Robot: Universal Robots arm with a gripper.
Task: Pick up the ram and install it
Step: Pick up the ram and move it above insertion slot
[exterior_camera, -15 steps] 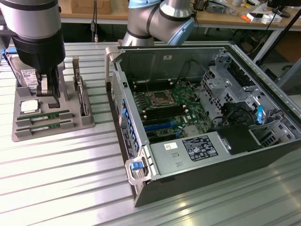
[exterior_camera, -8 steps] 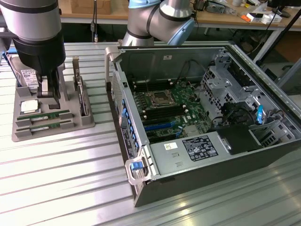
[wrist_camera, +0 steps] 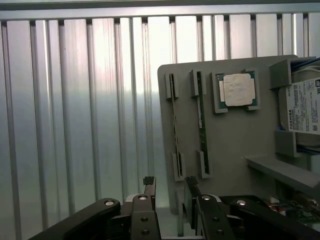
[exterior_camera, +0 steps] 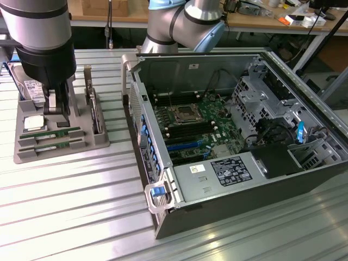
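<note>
gripper (wrist_camera: 169,187), jaws apart, above ram (wrist_camera: 201,125) in grey tray (wrist_camera: 235,145)

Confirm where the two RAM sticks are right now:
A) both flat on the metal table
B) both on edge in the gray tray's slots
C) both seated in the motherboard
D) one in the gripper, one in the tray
B: one ram stick and its twin sit on edge in slots of the gray tray, and the gripper is open with nothing between its jaws.
</note>
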